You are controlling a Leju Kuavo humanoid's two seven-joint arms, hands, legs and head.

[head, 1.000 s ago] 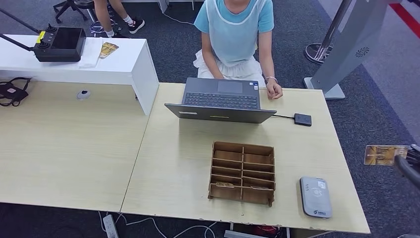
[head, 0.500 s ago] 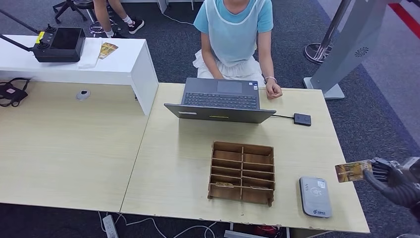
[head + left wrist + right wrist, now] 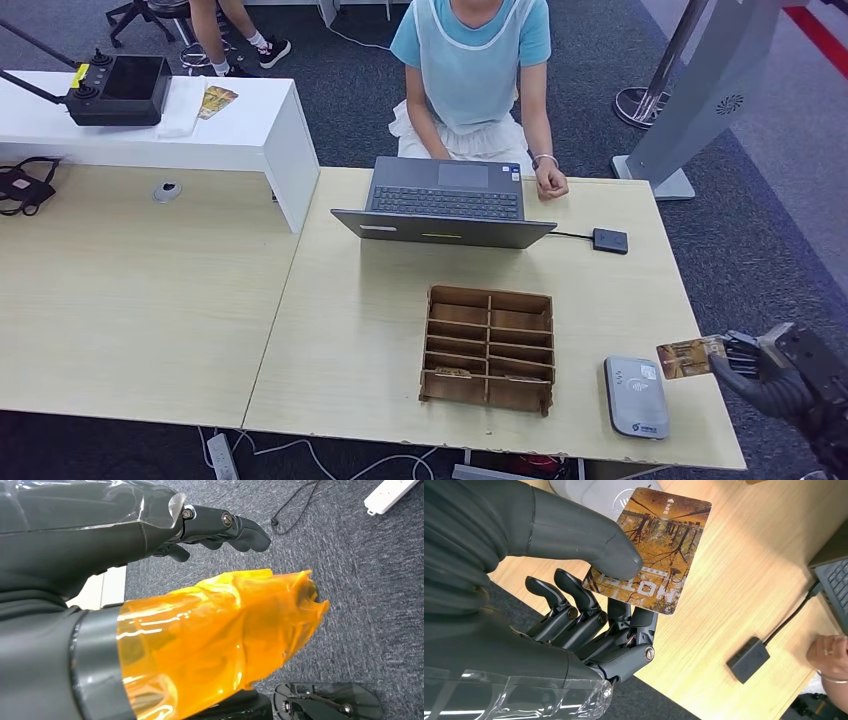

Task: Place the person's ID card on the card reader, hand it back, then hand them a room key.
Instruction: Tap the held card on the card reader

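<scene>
Head view shows the right hand (image 3: 765, 365) pinching the ID card (image 3: 690, 357) by one end, over the desk's (image 3: 380, 330) right edge beside the card reader (image 3: 636, 397). Left hand (image 3: 220, 527) hangs with curled, empty fingers.

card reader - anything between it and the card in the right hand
Nothing visible does. The right hand holds the card in the air just beside the grey card reader, whose top is bare. The wooden organizer sits on the reader's far side, away from the card.

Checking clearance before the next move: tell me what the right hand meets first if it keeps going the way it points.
Probably the card reader: the right hand and its card point toward it, though height is unclear.
</scene>
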